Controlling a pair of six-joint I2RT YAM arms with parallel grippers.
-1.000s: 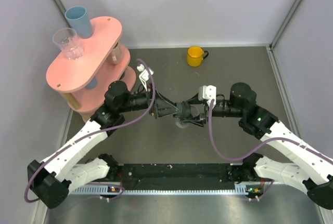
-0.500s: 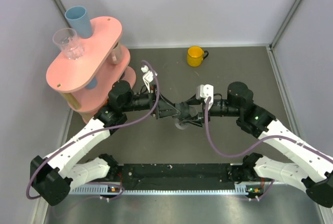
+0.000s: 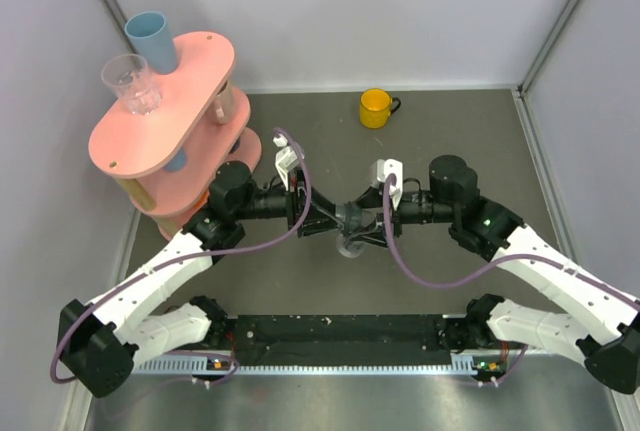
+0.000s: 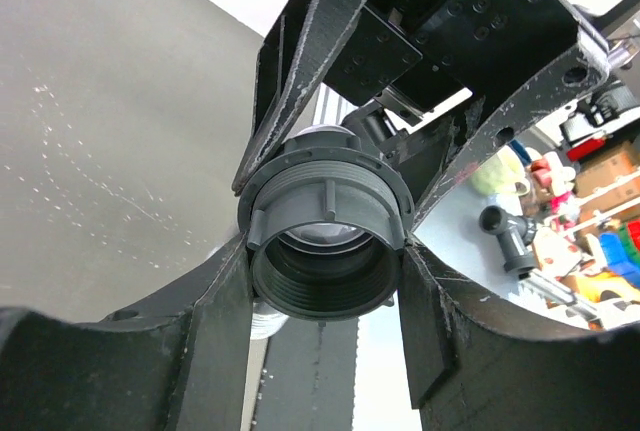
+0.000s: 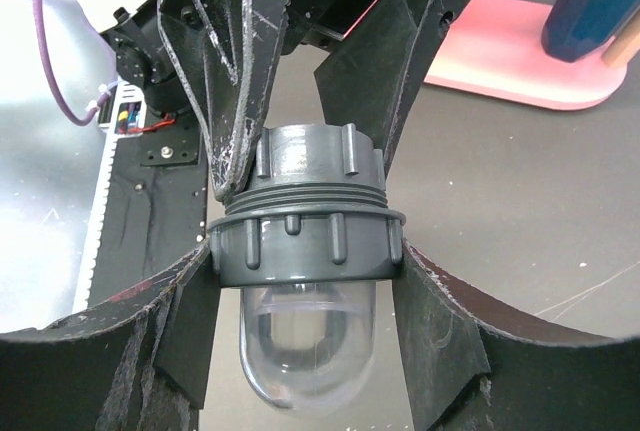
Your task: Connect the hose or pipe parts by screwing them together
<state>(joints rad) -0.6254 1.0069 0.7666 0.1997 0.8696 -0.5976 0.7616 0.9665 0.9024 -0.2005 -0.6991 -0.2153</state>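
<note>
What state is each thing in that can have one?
Left gripper: jaws shut on grey ring.
Right gripper: jaws shut on domed fitting.
Grey ring: joined to domed fitting, some thread exposed.
Yellow mug: upright.
Blue cup: upright on pink shelf.
Clear glass: upright on pink shelf.

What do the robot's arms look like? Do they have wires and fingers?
The left arm and the right arm both have smooth white shells linked by round black joints. A purple cable loops along each one, and a little white box sits near each wrist. The fingers are flat black wedges, scuffed with pale scratches.
</note>
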